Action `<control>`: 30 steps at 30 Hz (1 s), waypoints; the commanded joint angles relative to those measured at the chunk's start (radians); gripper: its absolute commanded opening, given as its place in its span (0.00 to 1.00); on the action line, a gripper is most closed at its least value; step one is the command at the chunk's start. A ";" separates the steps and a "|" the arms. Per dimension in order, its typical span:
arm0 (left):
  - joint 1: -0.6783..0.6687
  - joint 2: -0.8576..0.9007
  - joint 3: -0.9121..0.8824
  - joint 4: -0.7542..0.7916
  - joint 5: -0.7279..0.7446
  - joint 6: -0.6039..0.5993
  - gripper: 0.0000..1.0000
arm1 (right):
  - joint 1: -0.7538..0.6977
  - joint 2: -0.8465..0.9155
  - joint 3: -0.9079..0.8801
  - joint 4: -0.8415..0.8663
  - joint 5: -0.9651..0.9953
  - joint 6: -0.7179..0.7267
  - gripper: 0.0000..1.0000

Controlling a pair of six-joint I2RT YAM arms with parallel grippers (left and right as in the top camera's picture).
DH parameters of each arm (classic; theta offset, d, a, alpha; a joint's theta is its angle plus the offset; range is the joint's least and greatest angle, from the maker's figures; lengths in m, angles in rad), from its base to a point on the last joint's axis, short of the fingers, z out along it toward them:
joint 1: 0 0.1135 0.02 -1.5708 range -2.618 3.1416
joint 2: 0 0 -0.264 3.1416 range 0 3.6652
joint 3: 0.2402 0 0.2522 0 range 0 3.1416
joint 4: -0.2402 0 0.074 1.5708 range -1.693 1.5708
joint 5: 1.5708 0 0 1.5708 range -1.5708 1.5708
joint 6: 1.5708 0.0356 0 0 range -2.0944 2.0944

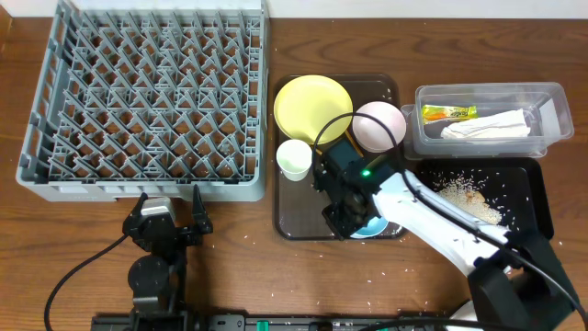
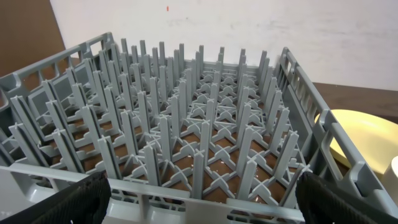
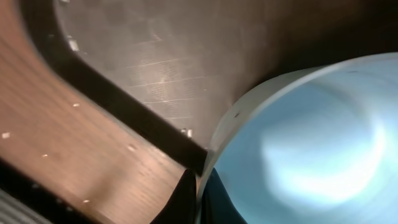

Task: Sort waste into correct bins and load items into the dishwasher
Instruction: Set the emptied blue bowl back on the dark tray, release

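My right gripper (image 1: 349, 219) is shut on the rim of the light-blue bowl (image 1: 372, 227), over the front of the dark-brown tray (image 1: 299, 221); the right wrist view shows the two fingers (image 3: 200, 193) pinching the bowl's rim (image 3: 298, 143). The yellow plate (image 1: 313, 105), the white bowl (image 1: 378, 126) and the small white cup (image 1: 294, 159) sit on the tray. The grey dish rack (image 1: 147, 92) stands at the left. My left gripper (image 1: 170, 221) is open in front of the rack (image 2: 199, 143). The sachet (image 1: 448, 113) and napkin (image 1: 487, 126) lie in the clear tub (image 1: 551, 115). Rice (image 1: 464, 195) lies in the black tub (image 1: 533, 198).
Loose rice grains (image 1: 372, 276) are scattered on the wooden table in front of the tray. The yellow plate's edge shows at the right of the left wrist view (image 2: 360, 134).
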 commanded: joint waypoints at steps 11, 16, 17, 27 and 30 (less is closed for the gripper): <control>0.004 -0.004 -0.031 -0.011 -0.011 0.006 0.95 | 0.002 0.027 0.240 -0.206 -0.002 0.013 0.01; 0.004 -0.004 -0.031 -0.011 -0.011 0.006 0.95 | -0.028 0.027 0.416 -0.333 -0.040 -0.013 0.03; 0.004 -0.004 -0.031 -0.011 -0.012 0.006 0.95 | -0.032 0.027 0.435 -0.345 -0.040 -0.016 0.03; 0.004 -0.004 -0.031 -0.011 -0.011 0.006 0.95 | -0.035 0.034 0.408 -0.351 -0.043 -0.031 0.01; 0.004 -0.004 -0.031 -0.011 -0.011 0.006 0.95 | -0.021 0.052 0.349 -0.312 -0.043 -0.031 0.01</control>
